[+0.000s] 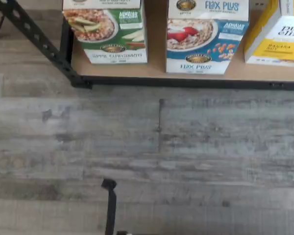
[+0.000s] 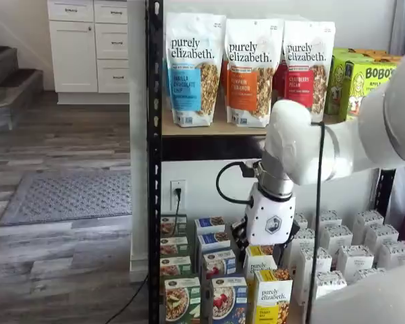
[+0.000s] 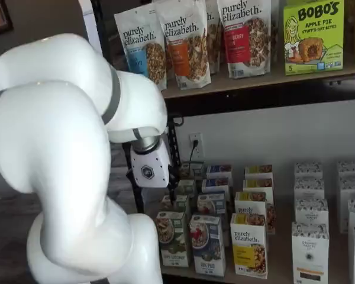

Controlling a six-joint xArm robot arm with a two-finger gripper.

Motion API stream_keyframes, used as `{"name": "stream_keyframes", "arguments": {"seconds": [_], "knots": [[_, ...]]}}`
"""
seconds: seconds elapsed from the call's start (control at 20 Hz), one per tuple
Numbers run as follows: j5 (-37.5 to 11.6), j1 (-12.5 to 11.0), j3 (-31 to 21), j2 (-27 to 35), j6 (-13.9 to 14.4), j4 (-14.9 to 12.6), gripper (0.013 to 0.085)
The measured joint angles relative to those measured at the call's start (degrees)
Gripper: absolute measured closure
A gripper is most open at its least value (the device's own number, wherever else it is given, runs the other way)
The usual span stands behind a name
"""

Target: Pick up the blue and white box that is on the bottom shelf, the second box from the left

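Nearest to me is the big white arm [image 3: 65, 148], bent in front of the shelves. Its white wrist block [image 2: 271, 217] hangs over the rows of boxes on the bottom shelf [image 1: 186, 78], and the dark fingers [image 2: 239, 233] show at the block's lower edge, one at each side, spread wide apart. Nothing appears to be held.

Just past the arm, at the front edge of the bottom shelf, stands the blue and white box [image 2: 229, 299], upright, with a bowl of cereal and red berries on its face. It shows in both shelf views [image 3: 208, 244] and in the wrist view [image 1: 206, 36], where the label reads Flax Plus. A green box [image 2: 182, 300] stands just beside it on the side toward the black shelf post [image 2: 154, 162], and a yellow box [image 2: 273, 297] stands on its other side. More boxes line up in rows behind each of these.

Farther up, the shelf above carries tall granola bags [image 2: 239, 67], and beyond the post are white cabinets [image 2: 88, 47].
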State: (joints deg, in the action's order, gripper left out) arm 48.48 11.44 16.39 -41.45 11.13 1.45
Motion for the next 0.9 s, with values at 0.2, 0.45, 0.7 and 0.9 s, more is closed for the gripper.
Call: {"name": "stream_keyframes", "arguments": {"seconds": [0.2, 0.45, 0.7, 0.9], "knots": [[-4.4, -0.8, 0.6, 4.8, -0.1, -1.2, 0.0130], [-8.4, -1.9, 2.5, 11.2, -0.5, -2.1, 0.0130], [-13.1, -3.6, 4.6, 18.3, -3.7, -0.2, 0.0130], [-15.1, -5.0, 6.7, 24.2, -7.1, 2.2, 0.0130]]}}
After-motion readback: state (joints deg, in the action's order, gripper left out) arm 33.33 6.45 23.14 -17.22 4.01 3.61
